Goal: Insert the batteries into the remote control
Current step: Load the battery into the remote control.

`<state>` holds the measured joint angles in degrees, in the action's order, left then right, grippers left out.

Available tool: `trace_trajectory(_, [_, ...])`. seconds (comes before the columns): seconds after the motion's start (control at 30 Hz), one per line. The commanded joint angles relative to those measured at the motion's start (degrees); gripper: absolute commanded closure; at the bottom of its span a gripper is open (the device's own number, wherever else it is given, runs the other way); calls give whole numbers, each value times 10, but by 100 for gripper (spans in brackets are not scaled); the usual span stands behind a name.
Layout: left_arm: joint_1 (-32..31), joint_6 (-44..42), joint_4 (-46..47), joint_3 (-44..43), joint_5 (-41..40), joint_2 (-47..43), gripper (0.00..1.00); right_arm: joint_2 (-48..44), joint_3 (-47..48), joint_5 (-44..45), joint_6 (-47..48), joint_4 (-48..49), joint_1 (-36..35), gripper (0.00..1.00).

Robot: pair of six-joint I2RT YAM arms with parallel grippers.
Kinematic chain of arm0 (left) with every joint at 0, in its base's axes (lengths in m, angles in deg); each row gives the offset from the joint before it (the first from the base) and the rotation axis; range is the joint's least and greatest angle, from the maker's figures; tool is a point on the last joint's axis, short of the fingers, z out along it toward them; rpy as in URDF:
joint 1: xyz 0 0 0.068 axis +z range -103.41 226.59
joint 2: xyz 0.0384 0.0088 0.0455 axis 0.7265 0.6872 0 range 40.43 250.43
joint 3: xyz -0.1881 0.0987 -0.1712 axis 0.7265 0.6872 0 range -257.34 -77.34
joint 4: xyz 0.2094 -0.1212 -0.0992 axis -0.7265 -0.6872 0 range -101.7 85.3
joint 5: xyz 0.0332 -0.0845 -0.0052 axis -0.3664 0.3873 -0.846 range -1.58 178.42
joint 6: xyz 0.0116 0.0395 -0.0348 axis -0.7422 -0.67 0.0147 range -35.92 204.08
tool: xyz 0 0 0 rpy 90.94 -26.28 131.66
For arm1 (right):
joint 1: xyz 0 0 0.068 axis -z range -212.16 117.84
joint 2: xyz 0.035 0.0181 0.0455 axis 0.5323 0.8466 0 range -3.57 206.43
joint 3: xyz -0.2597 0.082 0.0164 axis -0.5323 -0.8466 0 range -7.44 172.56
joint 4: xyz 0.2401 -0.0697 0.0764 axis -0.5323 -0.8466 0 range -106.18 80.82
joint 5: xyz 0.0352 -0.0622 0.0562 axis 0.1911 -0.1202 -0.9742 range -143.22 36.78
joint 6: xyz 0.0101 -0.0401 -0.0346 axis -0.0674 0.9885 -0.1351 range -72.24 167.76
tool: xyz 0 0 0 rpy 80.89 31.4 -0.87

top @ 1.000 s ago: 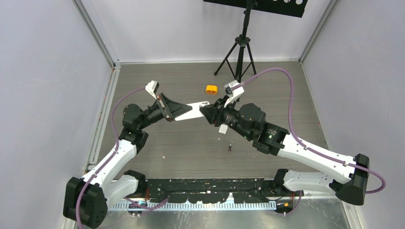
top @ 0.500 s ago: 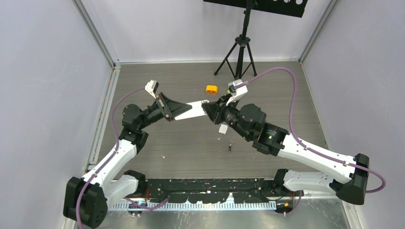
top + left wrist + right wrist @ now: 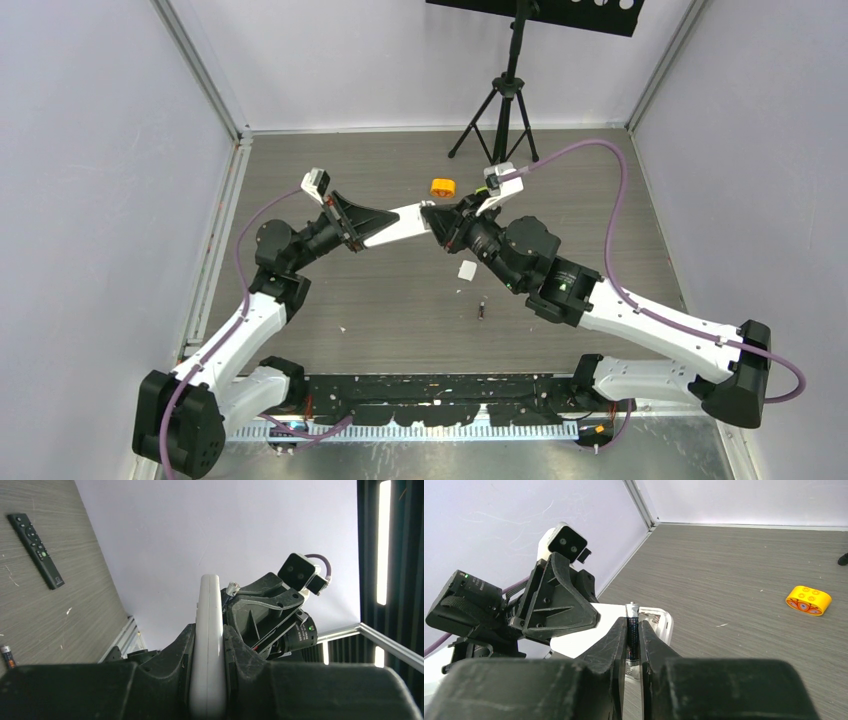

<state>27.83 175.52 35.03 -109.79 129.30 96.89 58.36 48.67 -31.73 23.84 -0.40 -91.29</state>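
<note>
— How far along are you?

— Not far, as I judge it. Your left jaws are clamped on the white remote (image 3: 209, 645). It is held up off the worktop (image 3: 380, 300) and sticks out ahead of them. Your right jaws are closed on one dark battery (image 3: 632, 630). It stands between them, with its metal tip showing past their ends.

— Where is this battery against the remote?

— The open end of the remote is just in front of the right jaws, and the tip of the battery is at it or very near. I cannot tell if they touch. I judge the battery is not yet seated.

— Is any battery already inside?

— The right jaws hide most of the compartment, so you cannot know from these views. One loose battery (image 3: 482, 311) lies on the worktop closer to your bases than the right jaws, well apart from them. A small white piece (image 3: 467, 270) lies nearer to them. It may be the cover, but this is only my guess.

— What is left, then?

— You must push this battery in, fetch whatever other batteries it needs, and probably close the cover.
</note>
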Motion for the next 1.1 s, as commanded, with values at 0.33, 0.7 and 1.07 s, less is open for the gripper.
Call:
trace_trajectory(0.33, [-1,60,107,8,-34,-8,100,17,0,23,-6,-6,-6,70])
trace_trajectory(0.7, [-1,56,112,14,-36,-1,100,-7,6,43,-16,-23,-6,70])
trace_trajectory(1.07, [-1,34,112,18,-40,-3,100,-24,11,28,-30,-45,-6,68])
